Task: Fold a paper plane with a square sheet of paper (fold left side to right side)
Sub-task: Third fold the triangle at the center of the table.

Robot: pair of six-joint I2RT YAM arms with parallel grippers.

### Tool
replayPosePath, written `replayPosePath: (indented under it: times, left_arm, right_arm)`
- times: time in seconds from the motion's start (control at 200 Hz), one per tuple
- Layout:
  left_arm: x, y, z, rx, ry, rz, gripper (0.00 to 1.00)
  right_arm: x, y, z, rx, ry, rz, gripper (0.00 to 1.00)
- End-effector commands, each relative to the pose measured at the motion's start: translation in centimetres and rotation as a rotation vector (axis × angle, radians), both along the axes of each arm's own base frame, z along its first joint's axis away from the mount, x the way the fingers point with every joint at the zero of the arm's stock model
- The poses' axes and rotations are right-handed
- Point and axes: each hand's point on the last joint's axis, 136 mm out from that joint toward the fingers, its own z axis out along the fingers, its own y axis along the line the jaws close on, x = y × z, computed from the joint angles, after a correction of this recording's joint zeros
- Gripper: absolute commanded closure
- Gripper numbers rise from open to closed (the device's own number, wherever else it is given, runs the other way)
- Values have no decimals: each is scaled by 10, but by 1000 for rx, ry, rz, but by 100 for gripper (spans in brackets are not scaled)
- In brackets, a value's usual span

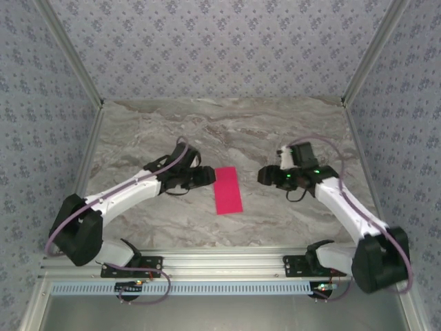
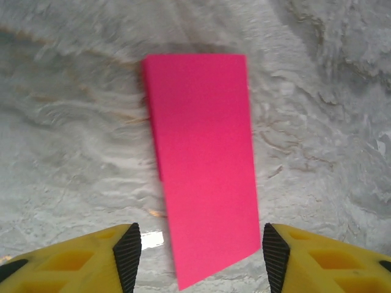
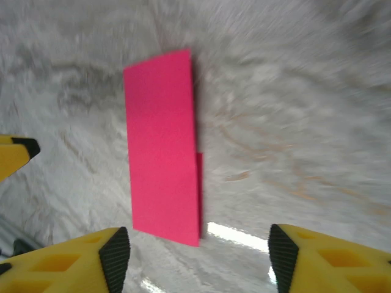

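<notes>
A: Paper sheet point(image 1: 228, 189) point(image 2: 204, 177) point(image 3: 162, 146), what was it?
B: Thin, matte, bright magenta. It was folded into a narrow rectangle with straight edges and crisp corners. It lay flat on the surface point(image 1: 275, 124), long axis running far to near and a bit tilted.
A: Layers lined up?
B: Not quite. In the right wrist view a sliver of the under layer stuck out along one long edge, on the near half.
A: Surface?
B: Grey-beige marble pattern, smooth, with a slight glare near the fingers. Floral-print walls point(image 1: 220, 41) stood on three sides and a ribbed metal rail point(image 1: 220, 265) ran along the near edge.
A: Left fingers point(image 1: 205, 176) point(image 2: 126, 259)?
B: Yellow bodies with black ribbed pads. They stood apart, narrower than the sheet's short side, and held nothing. They sat just beside the sheet's left long edge. Contact couldn't be told.
A: Right fingers point(image 1: 265, 175) point(image 3: 115, 259)?
B: Same build, also spread and holding nothing. They were apart from the sheet, with a strip of bare surface between them and its right long edge.
A: Room?
B: The sheet was about mid-surface between the two arms. Bare marble ran behind it to the back wall, out to both sides, and from its near edge to the rail.
</notes>
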Motion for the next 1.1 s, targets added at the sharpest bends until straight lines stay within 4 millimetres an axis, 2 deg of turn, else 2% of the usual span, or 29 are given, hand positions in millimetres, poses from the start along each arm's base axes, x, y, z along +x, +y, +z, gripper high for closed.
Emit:
replayPosePath:
  times: [0.0, 0.13, 0.305, 0.455, 0.819, 1.094]
  left_arm:
    - [1, -13, 6, -188, 3, 7, 42]
    - [-4, -16, -11, -216, 44, 0, 42]
    - [-5, -21, -28, -223, 76, -7, 42]
    - [-3, -25, -39, -208, 104, -20, 41]
    - [-7, -42, -63, -231, 176, -59, 43]
    - [-6, -51, -70, -242, 197, -71, 55]
  right_arm:
    - [21, 45, 7, 69, -34, 88, 38]
    - [37, 72, -7, 48, -25, 131, 39]
    - [40, 88, -21, 16, -7, 160, 38]
    - [35, 86, -27, -4, 5, 161, 37]
    - [26, 76, -26, -29, -5, 160, 37]
    - [19, 67, -23, -38, -17, 157, 36]
